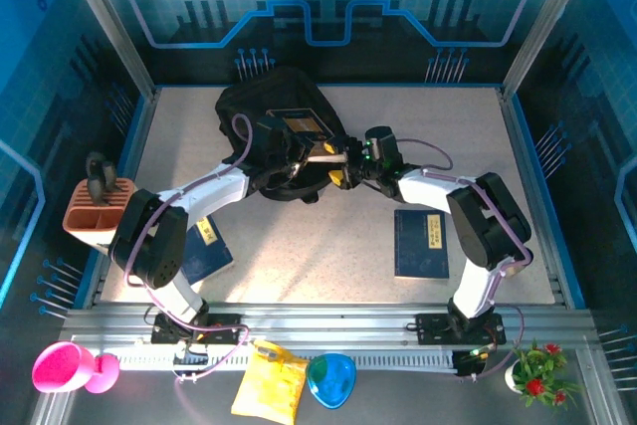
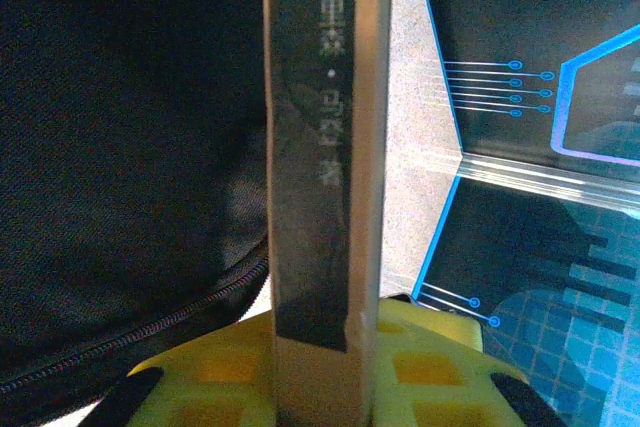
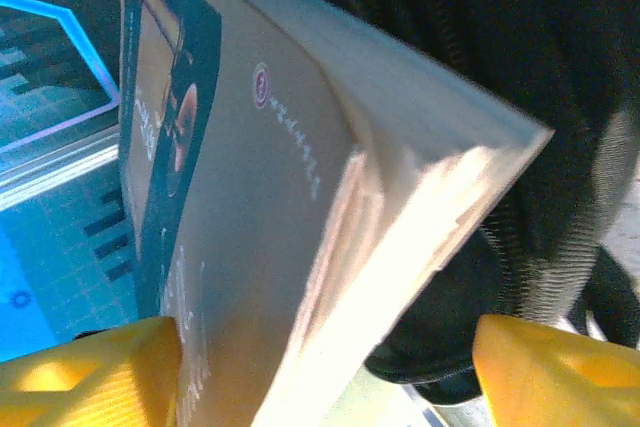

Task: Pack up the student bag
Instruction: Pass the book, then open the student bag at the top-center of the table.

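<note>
The left gripper (image 2: pixel 320 382) is clamped narrow on the spine of a grey book (image 2: pixel 315 147), which stands upright between its yellow fingers (image 2: pixel 215 372). The student bag (image 1: pixel 264 106), a large black backpack, lies just to the left of those fingers, with its zipper running close beside them. The right gripper (image 3: pixel 320 377) faces the left one from across the book, its jaws spread wide on either side of the book's corner. One of its fingers stands clearly apart from the page edges. Whether the other touches the cover is hard to tell from so close. Beyond its fingers are the bag's black fabric and a strap. Seen from above, both grippers meet over the bag's near edge. A blue book (image 1: pixel 421 243) lies flat on the table (image 1: pixel 328 246) at the right, well apart from the bag.
</note>
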Controlling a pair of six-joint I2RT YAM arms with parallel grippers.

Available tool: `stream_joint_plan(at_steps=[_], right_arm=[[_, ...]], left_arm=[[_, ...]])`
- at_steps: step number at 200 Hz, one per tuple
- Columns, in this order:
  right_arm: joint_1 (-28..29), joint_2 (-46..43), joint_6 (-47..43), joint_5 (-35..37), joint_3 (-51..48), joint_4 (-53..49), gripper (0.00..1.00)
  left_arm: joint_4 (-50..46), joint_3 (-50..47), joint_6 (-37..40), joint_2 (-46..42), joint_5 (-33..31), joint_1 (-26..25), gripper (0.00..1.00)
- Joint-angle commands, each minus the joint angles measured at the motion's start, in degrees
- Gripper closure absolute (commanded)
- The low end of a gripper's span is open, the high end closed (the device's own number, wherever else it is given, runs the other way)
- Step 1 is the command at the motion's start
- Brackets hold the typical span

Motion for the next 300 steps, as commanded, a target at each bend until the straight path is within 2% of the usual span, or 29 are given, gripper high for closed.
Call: stream_joint_plan(at_steps=[1,52,85,131,147,155,169,206,239,268,300], right_arm=[[0.90,1.45,4.47,2.26,1.78,4.30,0.26],[2.35,2.49,6.63,6.13,2.69,3.56,0.34],[3.22,4.09,7.90,9.02,2.55,9.94,0.50],[2.63,0.43,4.53,12.33,-0.17,7.72,0.73],[1.81,-1.15,1.55,12.12,-0.56,6.42,0.82],[1.24,-2.07,-0.56,11.94,-0.47,5.82,0.88],[0.08,-4.06,-4.96,11.77,-0.54,3.81,0.94],[-4.42,-12.41,-17.87,14.04,-3.99,1.29,0.96],[-9.77,-20.17,-28.22,14.41,-6.98,-0.65,0.97],[-14.19,-24.51,-33.03,13.05,-8.85,-3.16,0.98],[-17.79,-28.12,-36.61,11.99,-10.17,-5.91,0.98]], left_arm=[[3.19,-0.37,-1.55,-0.59,-1.58,-0.41,0.97],[3.65,-0.58,-3.33,-0.15,-1.72,-0.99,0.97],[3.70,-0.73,-4.20,-0.23,-2.51,-1.35,0.95],[1.74,-1.42,-3.59,-1.33,-4.11,-1.37,0.79],[0.86,-1.51,-1.96,-1.70,-4.24,-1.17,0.68],[0.18,-1.46,-0.43,-1.84,-4.20,-1.03,0.59],[-2.25,-0.85,3.82,-2.28,-4.31,-0.76,0.49],[-12.03,3.28,22.26,-2.44,-4.15,-0.63,0.33],[-15.37,5.69,35.65,-0.49,-2.02,-0.63,0.31],[-16.26,9.56,42.17,4.12,2.73,-0.69,0.32],[-19.29,16.61,46.00,11.25,7.41,-0.89,0.39]])
